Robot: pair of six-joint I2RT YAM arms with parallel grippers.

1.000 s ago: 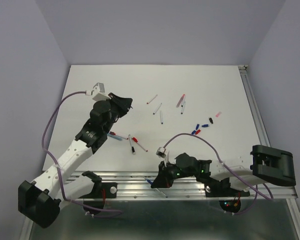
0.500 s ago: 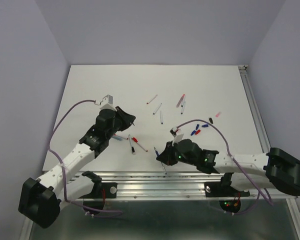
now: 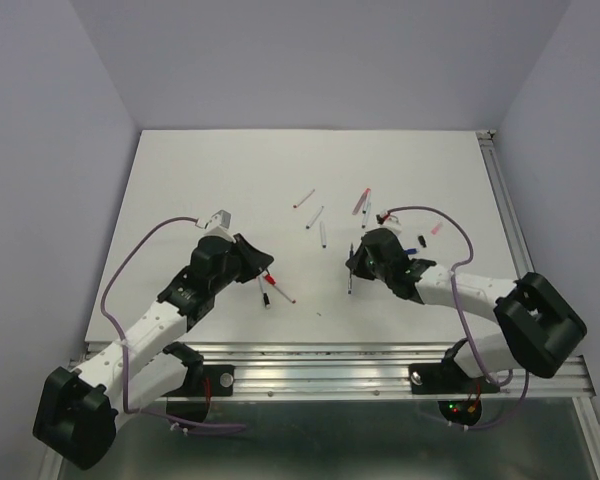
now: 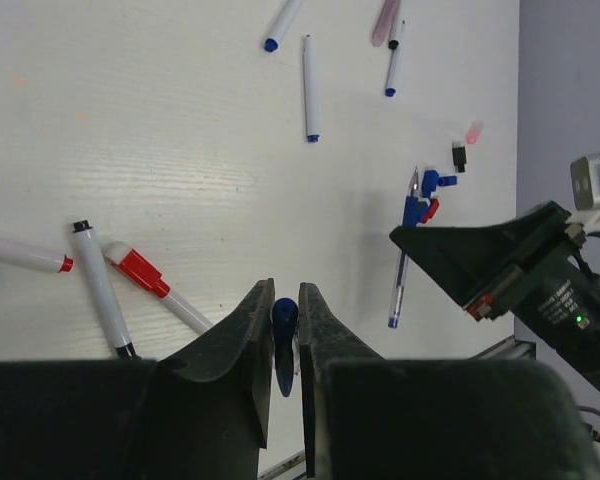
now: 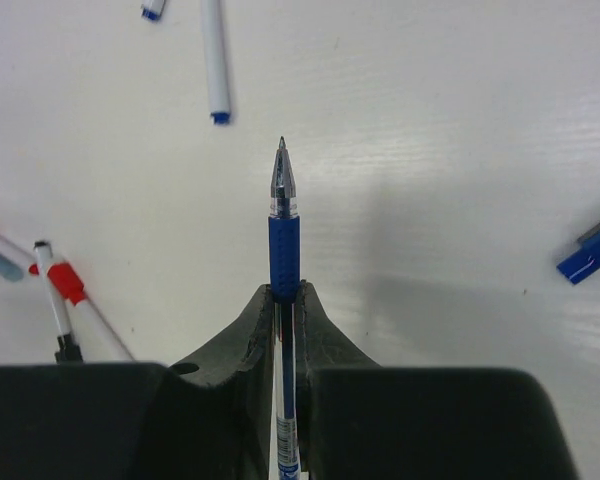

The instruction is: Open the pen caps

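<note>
Dark blue cap (image 4: pixel 284 322) sitting pinched in left gripper (image 4: pixel 284 292) jaws, three blue caps (image 4: pixel 432 181), red cap (image 4: pixel 431 209), black cap (image 4: pixel 459 155), pink cap (image 4: pixel 472 132) lying loose on tabletop (image 4: pixel 180 150)

Pinching a blue pen cap (image 4: pixel 284 322) tight in the left gripper (image 4: pixel 285 292) over the white table (image 4: pixel 180 150), overlooking a red-capped pen (image 4: pixel 150 286) lying at left, facing the right gripper (image 4: pixel 400 238) clamping a blue pen (image 4: pixel 397 292) beside loose caps (image 4: pixel 426 196).

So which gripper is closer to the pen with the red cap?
Left. The left gripper, holding a blue cap, hangs right next to the red-capped pen; the right gripper is farther off to its right, holding a blue pen.
</note>
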